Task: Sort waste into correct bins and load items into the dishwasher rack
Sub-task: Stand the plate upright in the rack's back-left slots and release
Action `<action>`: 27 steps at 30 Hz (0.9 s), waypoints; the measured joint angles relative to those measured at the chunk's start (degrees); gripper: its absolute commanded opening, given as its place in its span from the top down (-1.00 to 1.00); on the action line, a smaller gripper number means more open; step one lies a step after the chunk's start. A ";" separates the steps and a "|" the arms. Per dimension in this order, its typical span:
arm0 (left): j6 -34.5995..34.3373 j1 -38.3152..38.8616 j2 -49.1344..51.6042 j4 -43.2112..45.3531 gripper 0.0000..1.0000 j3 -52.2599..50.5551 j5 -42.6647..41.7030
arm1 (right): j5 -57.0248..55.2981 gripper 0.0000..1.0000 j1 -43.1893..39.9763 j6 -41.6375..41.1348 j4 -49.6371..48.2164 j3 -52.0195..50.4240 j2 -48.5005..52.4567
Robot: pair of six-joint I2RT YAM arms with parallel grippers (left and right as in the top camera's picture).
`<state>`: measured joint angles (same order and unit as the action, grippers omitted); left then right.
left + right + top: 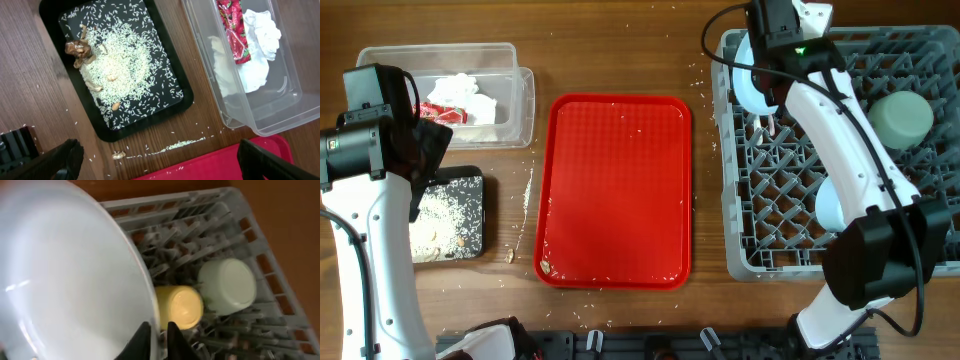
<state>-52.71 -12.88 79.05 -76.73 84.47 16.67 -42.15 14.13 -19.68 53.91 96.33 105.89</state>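
My right gripper is shut on the rim of the light blue plate, held upright at the far left corner of the grey dishwasher rack; the plate also shows in the overhead view. In the rack sit the yellow cup, the pale green saucer-bowl and the light blue bowl, all upside down. My left gripper is open and empty above the black tray of rice crumbs. The clear tub holds the white napkin and the red wrapper. I cannot see the spoon.
The flat red serving tray lies in the middle with a few crumbs on it. Loose rice grains and a brown bit lie on the wood between the black tray and the red tray.
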 measured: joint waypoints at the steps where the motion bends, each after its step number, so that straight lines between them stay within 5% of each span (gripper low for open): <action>1: 0.00 0.00 0.00 0.00 -1.00 0.00 0.00 | 1.70 -0.18 1.18 0.04 -0.04 0.00 0.00; 7: 0.00 0.00 0.00 0.00 -1.00 0.00 0.00 | 11.45 -0.94 7.82 -0.57 5.95 0.63 -1.25; 8: 0.00 0.00 0.00 -0.02 -1.00 0.00 0.00 | 13.90 -0.81 7.39 -1.09 7.45 0.81 -5.27; 10: 0.00 0.00 0.00 0.02 -1.00 0.00 0.00 | 15.41 0.45 5.49 -1.29 6.43 1.27 -11.72; 12: 0.02 0.00 0.00 0.00 -1.00 0.00 0.00 | 17.90 0.92 -1.22 -1.18 3.76 2.95 -17.64; 14: 0.02 0.00 0.00 -0.02 -1.00 0.00 0.00 | 26.69 0.92 -14.75 -0.70 1.29 4.00 -18.14; 18: 0.00 0.00 0.00 -0.02 -1.00 0.00 0.00 | 50.10 0.91 -29.29 0.48 -0.72 3.93 -7.48; 22: 0.02 0.00 0.00 0.00 -1.00 0.00 0.00 | 71.76 0.92 -30.71 3.67 -2.54 3.78 5.97; 27: 0.00 0.00 0.00 0.00 -1.00 0.00 0.00 | 87.45 0.92 -30.18 4.83 -5.46 3.23 8.15</action>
<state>-52.71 -12.88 79.05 -76.73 84.47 16.67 45.30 -16.05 -14.85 48.45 99.57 114.04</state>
